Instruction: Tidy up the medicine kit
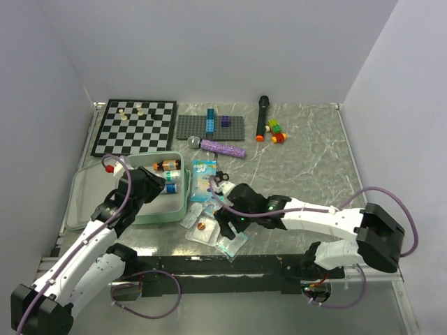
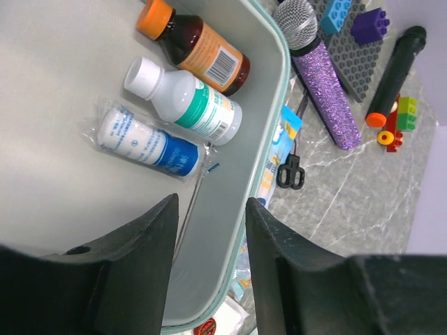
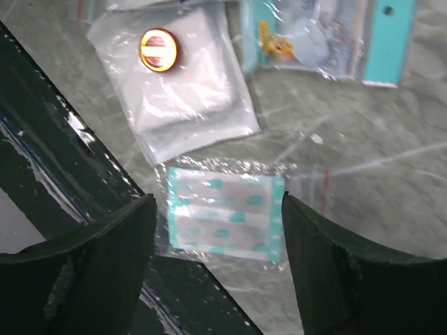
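Note:
The medicine kit (image 1: 157, 218) lies open at the left, mint green with a grey lining, its lid (image 1: 87, 199) folded out to the left. Inside it lie a brown bottle with an orange cap (image 2: 195, 45), a white bottle with a green label (image 2: 185, 101) and a bagged blue-and-white roll (image 2: 150, 143). My left gripper (image 2: 209, 230) hangs open over the inside of the kit, holding nothing. My right gripper (image 3: 218, 230) is open above a bagged teal-spotted plaster packet (image 3: 225, 213) at the table's front edge, a finger on each side of it.
A gauze packet with a round red tin (image 3: 159, 50) and a cartoon-printed packet (image 3: 321, 35) lie beside the plasters. Black scissors (image 2: 290, 171) lie right of the kit. Behind are a chessboard (image 1: 136, 127), a grey studded plate (image 1: 209, 127), a purple microphone (image 1: 222, 147), a black microphone (image 1: 262, 117) and bricks (image 1: 277, 131).

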Motion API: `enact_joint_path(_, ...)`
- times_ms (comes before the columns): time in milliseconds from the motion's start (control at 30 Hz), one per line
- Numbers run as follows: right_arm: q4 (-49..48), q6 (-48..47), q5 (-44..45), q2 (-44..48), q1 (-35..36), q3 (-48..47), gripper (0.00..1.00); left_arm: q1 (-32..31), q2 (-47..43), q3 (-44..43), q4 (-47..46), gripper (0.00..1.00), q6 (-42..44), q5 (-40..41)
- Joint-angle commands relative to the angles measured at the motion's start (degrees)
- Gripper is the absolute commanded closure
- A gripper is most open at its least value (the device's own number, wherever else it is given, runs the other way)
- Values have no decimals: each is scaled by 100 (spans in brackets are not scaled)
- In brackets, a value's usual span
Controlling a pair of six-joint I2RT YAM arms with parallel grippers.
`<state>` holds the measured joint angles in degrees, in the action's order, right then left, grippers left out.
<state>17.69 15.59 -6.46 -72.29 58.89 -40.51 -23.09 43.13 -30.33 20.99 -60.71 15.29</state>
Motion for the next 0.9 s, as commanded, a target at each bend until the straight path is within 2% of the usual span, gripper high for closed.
enact_joint_path(0, 23, 180, 259, -766, 166, -659, 24, 15, -130, 18, -131, 53, 33, -105)
enact_joint_path(333, -12, 523, 4, -2042, 175, -1398, 25, 15, -674, 325, -43, 53, -46, -70)
enact_joint_path(567, -117, 594, 49, -2060, 175, -1407, 30, 15, -745, 396, -7, 53, -38, -114)
enact_joint_path(700, -21, 585, -57, -2455, 175, -1591, 40, 15, -807, 484, -52, 53, -55, -149)
enact_joint_path(867, 76, 603, -31, -2509, 175, -1653, 53, 15, -850, 484, 19, 53, -20, -140)
